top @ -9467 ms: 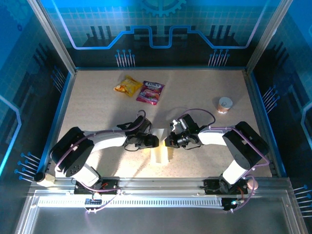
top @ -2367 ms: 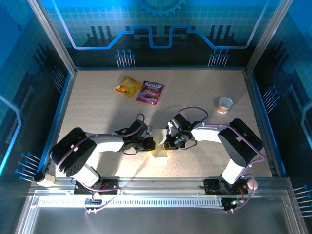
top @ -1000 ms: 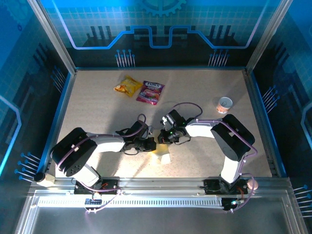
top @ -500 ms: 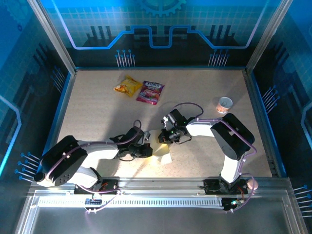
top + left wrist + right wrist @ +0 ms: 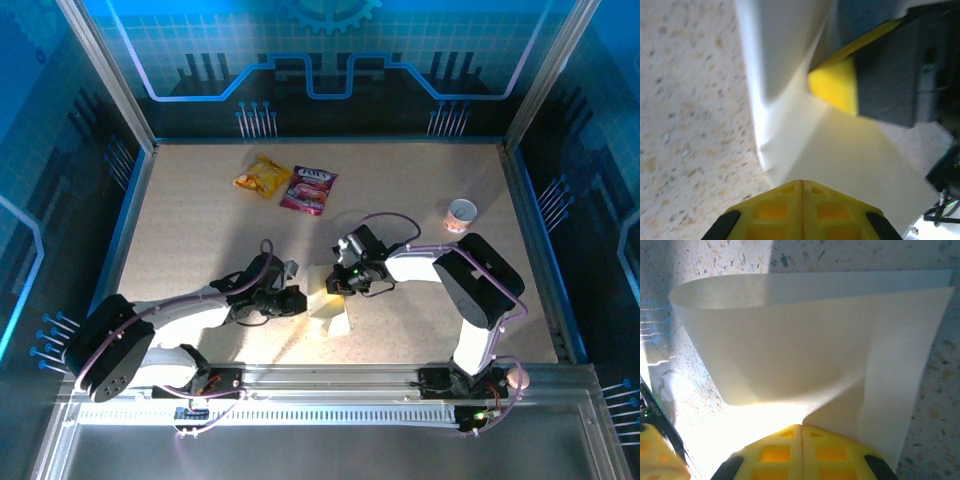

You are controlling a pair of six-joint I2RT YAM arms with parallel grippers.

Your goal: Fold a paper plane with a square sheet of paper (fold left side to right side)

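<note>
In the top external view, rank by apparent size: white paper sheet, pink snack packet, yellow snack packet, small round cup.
1. white paper sheet, partly hidden
2. pink snack packet, yellow snack packet: too alike to rank
3. small round cup

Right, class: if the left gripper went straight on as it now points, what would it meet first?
The sheet of paper, just ahead of the shut tips of the left gripper; a yellow finger of the right gripper sits beyond, though depth is unclear.
</note>
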